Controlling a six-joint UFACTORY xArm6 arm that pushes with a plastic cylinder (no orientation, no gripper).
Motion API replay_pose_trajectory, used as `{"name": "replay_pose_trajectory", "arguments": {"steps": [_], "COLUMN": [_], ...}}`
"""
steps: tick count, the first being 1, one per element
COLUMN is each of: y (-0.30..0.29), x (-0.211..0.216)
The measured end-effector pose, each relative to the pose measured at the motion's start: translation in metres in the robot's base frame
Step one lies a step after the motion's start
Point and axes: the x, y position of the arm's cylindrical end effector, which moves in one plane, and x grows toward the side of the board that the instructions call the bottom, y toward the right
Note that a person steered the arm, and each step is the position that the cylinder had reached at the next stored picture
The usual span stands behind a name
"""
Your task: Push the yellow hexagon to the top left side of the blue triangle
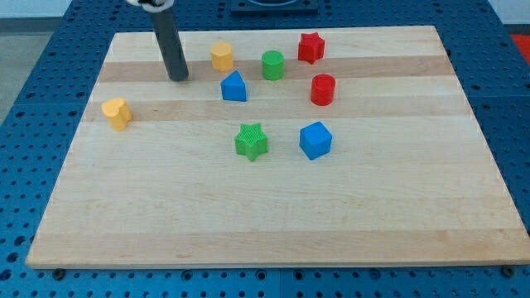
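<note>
The yellow hexagon (pixel 221 56) stands near the view's top, just above and slightly left of the blue triangle (pixel 234 87). A small gap separates them. My tip (pixel 178 78) rests on the board to the left of both, about a block's width left of the hexagon and a little lower than it. The rod rises from there toward the view's top.
A green cylinder (pixel 273 64) stands right of the hexagon. A red star (pixel 310 47) and a red cylinder (pixel 322 89) are further right. A green star (pixel 251 141) and a blue cube (pixel 315 140) sit mid-board. A yellow block (pixel 118 113) lies at the left.
</note>
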Motion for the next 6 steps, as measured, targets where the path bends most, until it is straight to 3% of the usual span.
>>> {"name": "replay_pose_trajectory", "arguments": {"steps": [1,2,3,6], "y": [-0.004,0.049,0.098,0.071], "x": [-0.058,-0.079,-0.079,-0.036]}}
